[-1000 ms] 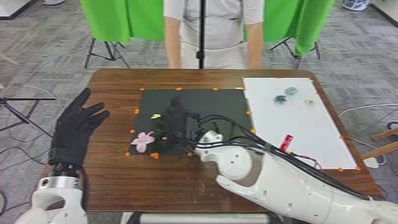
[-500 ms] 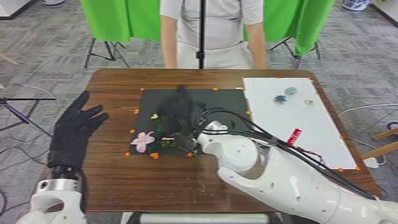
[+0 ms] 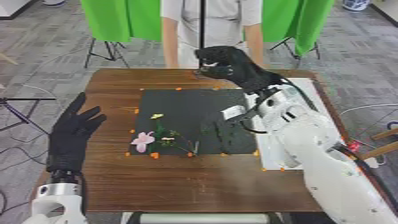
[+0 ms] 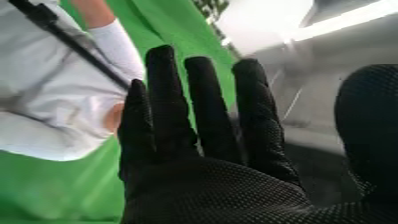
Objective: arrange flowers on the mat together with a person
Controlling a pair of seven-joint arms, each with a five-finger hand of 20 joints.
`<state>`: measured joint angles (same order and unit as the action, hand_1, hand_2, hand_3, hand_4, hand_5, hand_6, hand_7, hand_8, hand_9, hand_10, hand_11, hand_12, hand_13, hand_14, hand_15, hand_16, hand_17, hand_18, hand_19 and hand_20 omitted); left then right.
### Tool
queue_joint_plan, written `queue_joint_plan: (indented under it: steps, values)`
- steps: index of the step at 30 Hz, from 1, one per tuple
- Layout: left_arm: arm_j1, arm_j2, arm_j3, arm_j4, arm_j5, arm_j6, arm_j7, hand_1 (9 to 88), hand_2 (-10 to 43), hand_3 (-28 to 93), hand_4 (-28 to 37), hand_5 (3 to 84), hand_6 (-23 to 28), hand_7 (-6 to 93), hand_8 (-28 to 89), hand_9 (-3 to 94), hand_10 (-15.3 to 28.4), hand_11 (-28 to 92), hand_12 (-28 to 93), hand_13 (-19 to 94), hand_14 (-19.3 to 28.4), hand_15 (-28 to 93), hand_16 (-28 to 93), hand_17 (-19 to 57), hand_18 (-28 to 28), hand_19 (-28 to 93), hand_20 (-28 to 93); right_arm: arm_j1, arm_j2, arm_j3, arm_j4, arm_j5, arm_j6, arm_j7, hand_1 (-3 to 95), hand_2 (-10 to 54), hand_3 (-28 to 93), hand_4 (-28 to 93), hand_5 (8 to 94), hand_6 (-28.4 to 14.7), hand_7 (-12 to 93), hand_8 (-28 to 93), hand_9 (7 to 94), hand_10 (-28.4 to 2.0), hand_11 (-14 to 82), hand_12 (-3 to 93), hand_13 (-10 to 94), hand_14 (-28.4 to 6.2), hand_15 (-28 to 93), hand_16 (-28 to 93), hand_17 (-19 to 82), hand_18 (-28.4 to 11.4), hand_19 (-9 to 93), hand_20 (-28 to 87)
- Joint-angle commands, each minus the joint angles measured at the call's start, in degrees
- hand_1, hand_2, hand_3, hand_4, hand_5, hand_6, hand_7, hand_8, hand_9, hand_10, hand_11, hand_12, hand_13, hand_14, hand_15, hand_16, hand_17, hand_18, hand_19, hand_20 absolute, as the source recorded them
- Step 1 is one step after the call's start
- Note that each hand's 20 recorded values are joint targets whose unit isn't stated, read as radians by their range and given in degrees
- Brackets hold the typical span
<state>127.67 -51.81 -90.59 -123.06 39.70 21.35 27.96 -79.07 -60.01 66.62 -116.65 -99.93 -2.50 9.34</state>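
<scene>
My right hand (image 3: 233,66) is raised over the table's far edge; in the right wrist view the hand (image 4: 209,175) has straight fingers and holds nothing. The left hand (image 3: 75,131) is open beyond the black mat's left side. On the mat (image 3: 191,102), a pink flower (image 3: 143,142) lies at the near left corner. A small yellow flower (image 3: 157,116) is farther up, with green stems and leaves (image 3: 167,136) beside the pink one. A thin stem (image 3: 195,147) lies right of them.
A white sheet (image 3: 274,156) lies right of the mat, partly covered by my right arm. Orange markers surround the mat. A person stands across the table, arms lowered, behind a black pole (image 3: 202,30).
My right hand has moved away from over the mat, up and toward the far edge, uncovering the stems. The arm now covers much of the white sheet. My left hand has barely moved.
</scene>
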Motion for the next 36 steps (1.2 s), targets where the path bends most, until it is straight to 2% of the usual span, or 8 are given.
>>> queue_joint_plan:
  steps: [1, 6, 8, 11, 15, 24, 27, 36]
  values:
    - [0.55, -0.09, 0.44, 0.80, -0.24, 0.32, 0.16, 16.1, 3.4, 77, -28.3, 31.2, 2.3, 8.7, -8, 33.4, 17.0, 24, 11, 23, 24.4, 53, -9, -8.2, 22.0, 45, 15, -20.73, 1.18, 19.76, -3.03, 36.88, -1.13, -2.57, 16.6, 3.0, 78, -27, 40.9, 1.0, 12, -10, 41.3, -14.6, 14.8, 16.0, 30, -19.1, 46, 10, 1, -17.7, 44, 23]
    - [0.48, -0.74, 0.53, 1.20, 1.16, 0.15, -1.34, 15.7, 3.2, 78, -28.3, 31.0, 2.0, 8.4, -8, 33.0, 16.9, 24, 11, 22, 24.2, 52, -9, -8.4, 21.9, 45, 15, -27.98, -0.58, 24.15, -2.45, 45.78, 1.97, -5.23, 16.2, 3.9, 78, -28, 39.4, 1.9, 12, -10, 39.9, -14.5, 13.5, 16.1, 28, -19.2, 43, 11, 0, -17.9, 43, 22]
    - [-0.40, -1.11, 1.17, 2.00, 0.83, -0.50, -1.16, 15.8, 2.9, 78, -28.3, 31.0, 2.0, 8.4, -8, 33.0, 16.9, 23, 11, 22, 24.2, 52, -8, -8.4, 21.8, 45, 15, -29.87, -1.33, 25.12, -2.59, 46.58, 2.99, -6.11, 16.1, 4.0, 78, -28, 39.1, 2.1, 12, -10, 39.6, -14.6, 13.3, 16.1, 28, -19.3, 43, 12, 1, -18.2, 43, 22]
    - [-0.60, -1.38, 1.35, 2.37, 1.13, -0.48, -1.73, 16.3, 2.3, 78, -28.3, 31.0, 2.1, 8.4, -8, 33.3, 17.0, 24, 11, 23, 24.2, 52, -8, -8.3, 21.8, 45, 15, -31.33, -2.67, 26.37, -2.31, 46.37, 3.79, -6.68, 15.5, 4.4, 78, -28, 38.9, 2.2, 12, -10, 39.5, -14.6, 13.1, 16.1, 28, -19.7, 43, 12, 1, -19.0, 44, 23]
    - [-0.63, -0.48, 1.97, 2.41, 0.99, -0.51, -0.87, 16.9, 1.0, 78, -28.3, 31.1, 2.0, 8.4, -8, 33.4, 17.0, 24, 11, 23, 24.1, 52, -8, -8.3, 21.8, 45, 16, -32.12, -3.93, 27.45, -1.88, 44.24, 4.25, -8.39, 15.1, 4.6, 79, -28, 38.4, 2.6, 11, -10, 39.4, -14.5, 12.9, 16.1, 28, -19.7, 42, 13, 1, -19.0, 44, 23]
    - [-0.66, -0.90, 1.43, 1.95, 2.05, -1.23, -2.09, 17.3, 0.1, 78, -28.3, 31.0, 1.9, 8.5, -8, 33.3, 16.8, 24, 11, 23, 24.0, 52, -8, -8.1, 21.7, 45, 17, -31.95, -3.31, 27.83, -1.58, 44.95, 4.14, -8.77, 14.5, 4.5, 79, -28, 38.3, 2.9, 12, -10, 39.4, -14.3, 12.8, 16.2, 28, -19.4, 41, 13, 1, -19.0, 43, 23]
    - [-0.80, -0.87, 1.43, 1.85, 3.10, -1.08, -2.65, 17.4, 0.1, 78, -28.3, 31.0, 2.0, 8.5, -8, 33.3, 16.9, 24, 12, 23, 24.1, 52, -8, -8.1, 21.7, 45, 17, -31.79, -2.93, 27.62, -1.29, 44.83, 4.18, -8.62, 14.4, 4.5, 79, -28, 38.3, 2.9, 12, -10, 39.5, -14.3, 12.8, 16.2, 28, -19.4, 41, 14, 1, -19.1, 43, 23]
    - [-0.80, -0.83, 1.71, 1.83, 3.00, -0.78, -2.68, 17.9, 0.4, 77, -28.3, 31.0, 2.2, 8.7, -8, 33.4, 17.0, 24, 12, 23, 24.0, 52, -8, -7.9, 21.9, 45, 17, -31.87, -3.03, 27.86, -1.22, 45.50, 4.41, -8.99, 14.4, 4.4, 79, -28, 38.3, 3.1, 12, -10, 39.6, -14.2, 12.7, 16.2, 28, -19.4, 41, 14, 1, -19.1, 43, 23]
